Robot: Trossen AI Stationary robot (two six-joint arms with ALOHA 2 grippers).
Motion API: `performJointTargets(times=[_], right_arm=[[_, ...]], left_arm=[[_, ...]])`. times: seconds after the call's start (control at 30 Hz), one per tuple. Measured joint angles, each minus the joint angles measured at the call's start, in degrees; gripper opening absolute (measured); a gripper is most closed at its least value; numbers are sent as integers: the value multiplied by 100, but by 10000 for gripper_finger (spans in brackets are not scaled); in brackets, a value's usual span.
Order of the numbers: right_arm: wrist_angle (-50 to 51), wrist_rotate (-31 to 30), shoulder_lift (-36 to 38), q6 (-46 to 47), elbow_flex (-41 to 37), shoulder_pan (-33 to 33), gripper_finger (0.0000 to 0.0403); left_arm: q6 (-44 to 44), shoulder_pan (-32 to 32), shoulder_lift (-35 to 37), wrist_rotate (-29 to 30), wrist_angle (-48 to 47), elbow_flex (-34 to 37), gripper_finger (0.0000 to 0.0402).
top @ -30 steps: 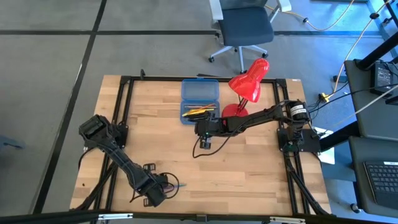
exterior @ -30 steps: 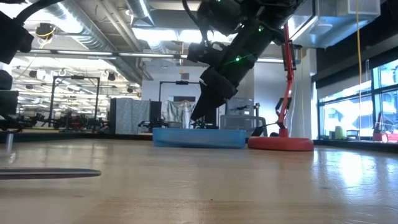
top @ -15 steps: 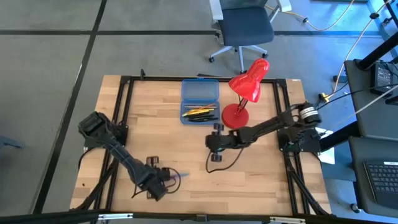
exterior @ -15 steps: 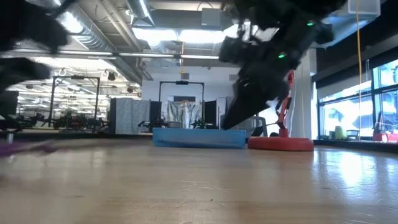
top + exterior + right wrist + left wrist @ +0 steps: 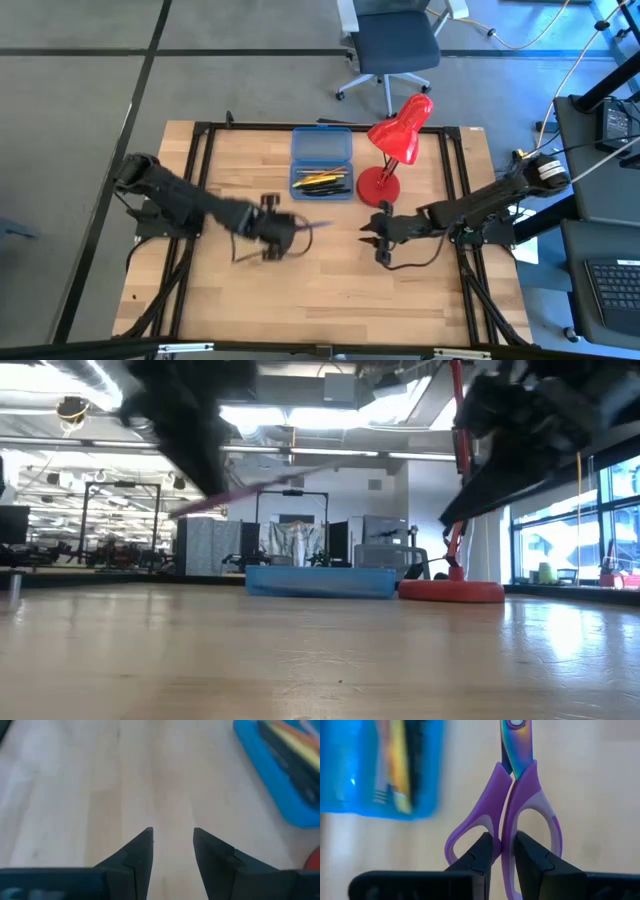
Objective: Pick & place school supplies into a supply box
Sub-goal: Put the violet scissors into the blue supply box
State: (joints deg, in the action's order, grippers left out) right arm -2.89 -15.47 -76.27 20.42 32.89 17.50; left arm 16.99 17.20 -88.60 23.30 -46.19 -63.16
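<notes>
Clamped between the fingers of the left gripper (image 5: pixel 502 851), the purple-handled scissors (image 5: pixel 512 810) are held by their handle loops, blades pointing onward toward the blue supply box (image 5: pixel 321 163), in which pencils and pens (image 5: pixel 320 181) lie. Since half a second ago, the left gripper (image 5: pixel 277 228) has been carried from the table's front edge to mid-table. The right gripper (image 5: pixel 379 229), fingers apart and holding nothing, has been drawn back rightward, near the red lamp (image 5: pixel 396 145).

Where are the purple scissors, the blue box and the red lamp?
scissors (image 5: pixel 520 810): left wrist view, on the purple handle.
blue box (image 5: pixel 321 146): high view, on its open lid.
red lamp (image 5: pixel 403 130): high view, on its shade.
</notes>
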Motion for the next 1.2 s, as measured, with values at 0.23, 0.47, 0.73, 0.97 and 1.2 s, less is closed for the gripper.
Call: performJointTargets(times=[0.23,0.47,0.73,0.97,1.2], right_arm=[[-205,-512,765,334,-741,142,145],[-382,-595,976,326,-1039,140,145],[-377,-596,973,349,-1071,140,145],[-337,-594,973,503,-1071,140,145],[-326,-594,973,506,-1071,140,145]], left_arm=[[-2020,-1899,-134,-422,1125,-2,49],[-3001,-2916,-711,-1208,2184,-4,49],[-3027,-3243,-1456,-1255,2241,-4,51],[-2643,-3297,-1757,-1236,2241,-28,60],[-2329,-3245,-1666,-1253,2186,-13,104]])
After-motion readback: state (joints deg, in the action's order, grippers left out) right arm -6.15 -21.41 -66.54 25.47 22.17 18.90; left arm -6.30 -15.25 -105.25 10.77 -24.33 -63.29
